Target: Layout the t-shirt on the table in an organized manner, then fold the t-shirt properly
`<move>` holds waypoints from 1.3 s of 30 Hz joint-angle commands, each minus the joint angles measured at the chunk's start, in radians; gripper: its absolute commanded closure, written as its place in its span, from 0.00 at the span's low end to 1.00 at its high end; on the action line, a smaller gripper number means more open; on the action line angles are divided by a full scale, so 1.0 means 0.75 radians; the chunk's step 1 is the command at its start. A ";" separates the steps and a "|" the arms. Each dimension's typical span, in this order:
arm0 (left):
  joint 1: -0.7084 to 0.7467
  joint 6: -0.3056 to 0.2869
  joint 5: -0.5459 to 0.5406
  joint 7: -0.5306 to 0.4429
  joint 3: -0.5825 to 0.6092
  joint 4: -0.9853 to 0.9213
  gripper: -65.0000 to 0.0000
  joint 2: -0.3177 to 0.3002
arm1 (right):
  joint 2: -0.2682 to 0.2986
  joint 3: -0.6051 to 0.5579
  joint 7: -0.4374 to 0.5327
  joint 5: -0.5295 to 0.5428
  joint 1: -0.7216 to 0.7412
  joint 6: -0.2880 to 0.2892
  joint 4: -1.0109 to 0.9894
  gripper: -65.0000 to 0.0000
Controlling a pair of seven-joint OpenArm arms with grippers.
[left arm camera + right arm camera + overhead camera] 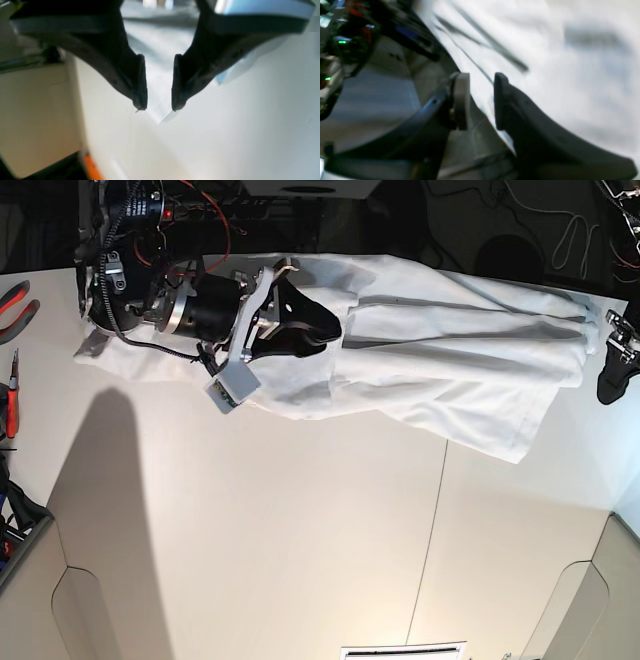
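The shirt (440, 350) lies stretched in a long rumpled band across the top of the base view, on the desk (300, 540), just above the dark seam (430, 520). The right gripper (315, 330) hangs over the shirt's left part, upper left of the frame; its fingers (461, 100) stand narrowly apart, with only a cloth edge seen through the gap. The left gripper (159, 108) sits at the far right edge by the shirt's end, fingers (140, 85) parted, holding nothing. Red-handled tools (12, 395) lie at the left edge.
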 commanded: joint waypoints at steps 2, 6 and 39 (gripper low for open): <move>-0.015 -0.017 -0.070 -0.018 -0.008 0.032 0.68 -0.030 | -0.001 -0.001 0.046 0.013 0.011 0.013 0.113 0.74; -0.077 -0.017 -0.103 0.083 -0.008 0.068 0.68 -0.030 | -0.001 0.000 0.086 -0.142 0.011 0.007 0.223 0.74; -0.200 -0.017 -0.080 0.399 1.108 0.330 1.00 0.321 | 0.019 0.557 0.421 -0.552 -0.089 -0.201 -0.319 1.00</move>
